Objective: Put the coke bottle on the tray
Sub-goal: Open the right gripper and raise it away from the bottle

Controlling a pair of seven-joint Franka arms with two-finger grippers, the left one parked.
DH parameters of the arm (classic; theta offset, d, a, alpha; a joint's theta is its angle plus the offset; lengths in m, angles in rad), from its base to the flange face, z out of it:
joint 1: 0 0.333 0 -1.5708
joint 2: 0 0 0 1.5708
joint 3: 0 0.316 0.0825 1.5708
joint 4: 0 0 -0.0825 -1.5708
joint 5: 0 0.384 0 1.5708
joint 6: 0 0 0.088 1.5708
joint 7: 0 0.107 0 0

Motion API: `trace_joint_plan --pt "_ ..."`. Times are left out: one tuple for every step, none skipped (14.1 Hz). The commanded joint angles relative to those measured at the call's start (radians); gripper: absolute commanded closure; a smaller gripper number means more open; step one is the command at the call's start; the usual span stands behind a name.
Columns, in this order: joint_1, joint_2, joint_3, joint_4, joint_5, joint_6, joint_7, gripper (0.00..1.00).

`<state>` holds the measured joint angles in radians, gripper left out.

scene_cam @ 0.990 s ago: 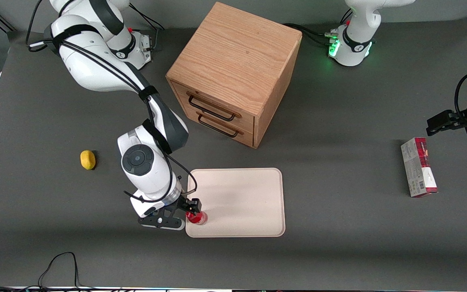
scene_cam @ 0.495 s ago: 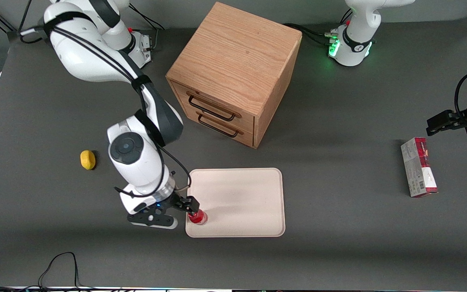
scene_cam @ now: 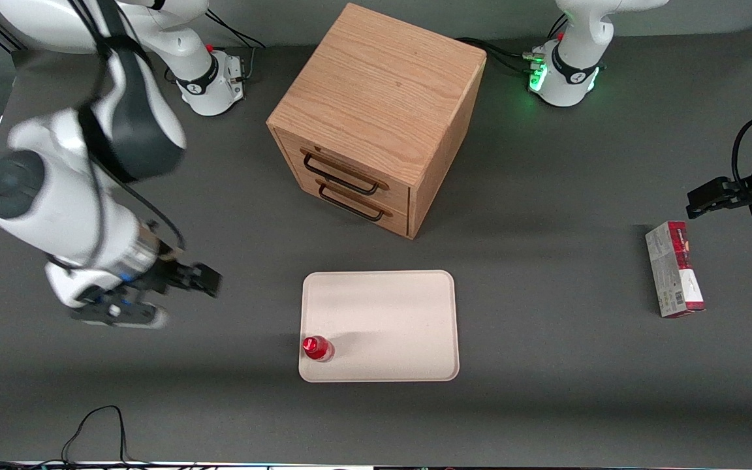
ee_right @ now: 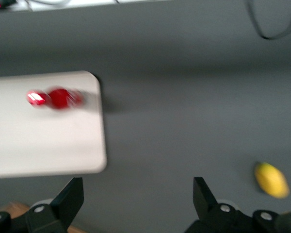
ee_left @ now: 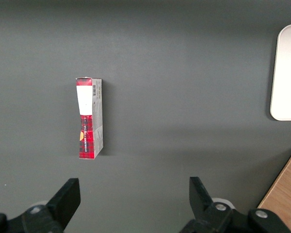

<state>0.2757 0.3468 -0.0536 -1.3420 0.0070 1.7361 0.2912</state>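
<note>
- On the tray (scene_cam: 389, 313), the coke bottle (scene_cam: 317, 348) stands upright in the corner nearest the front camera at the working arm's end, red cap up, touching nothing but the tray floor.
- Nothing else sits on that cream tray; from the right wrist camera the tray (ee_right: 53, 145) shows two rounded corners with the coke bottle (ee_right: 58, 98) a red smear just inside its rim.
- Over to the tool (scene_cam: 206, 282): it hangs above the bare table (scene_cam: 546, 405), well apart from the tray toward the working arm's end, and it holds nothing.
- Its two dark fingers (ee_right: 72, 196) are spread wide in the wrist view, with only grey table between them.
- White forearm slants down from high above the table edge, wrist bent so the tool points nearly straight down.
- Wooden drawer cabinet (scene_cam: 376, 117) stands farther from the front camera than the tray, both drawers closed.
- Yellow lemon (ee_right: 270, 179) lies on the table near the tool.
- Red-and-grey carton (scene_cam: 674, 269) lies flat toward the parked arm's end, well apart from everything.
</note>
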Motion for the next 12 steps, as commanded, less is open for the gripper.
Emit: trace_joint_plan --pt "-0.012 -0.254 -0.081 -0.262 0.025 -0.041 -0.110 0.00" --pt "-0.016 -0.320 -0.110 -0.314 0.025 -0.052 -0.110 0.00" --pt "-0.024 -0.372 -0.138 -0.359 0.022 -0.065 -0.112 0.00" --pt "-0.036 -0.412 -0.156 -0.377 0.019 -0.088 -0.113 0.00" --pt "-0.047 -0.439 -0.167 -0.379 0.018 -0.121 -0.116 0.00" --pt "-0.050 -0.462 -0.183 -0.379 0.016 -0.144 -0.118 0.00" --pt "-0.052 -0.482 -0.190 -0.384 0.016 -0.148 -0.118 0.00" --pt "-0.052 -0.489 -0.198 -0.384 0.016 -0.148 -0.116 0.00" --pt "-0.052 -0.489 -0.198 -0.384 0.016 -0.148 -0.116 0.00" --pt "-0.052 -0.488 -0.198 -0.387 0.016 -0.145 -0.115 0.00" --pt "-0.052 -0.486 -0.198 -0.399 0.016 -0.133 -0.115 0.00" --pt "-0.052 -0.486 -0.198 -0.402 0.013 -0.126 -0.116 0.00"
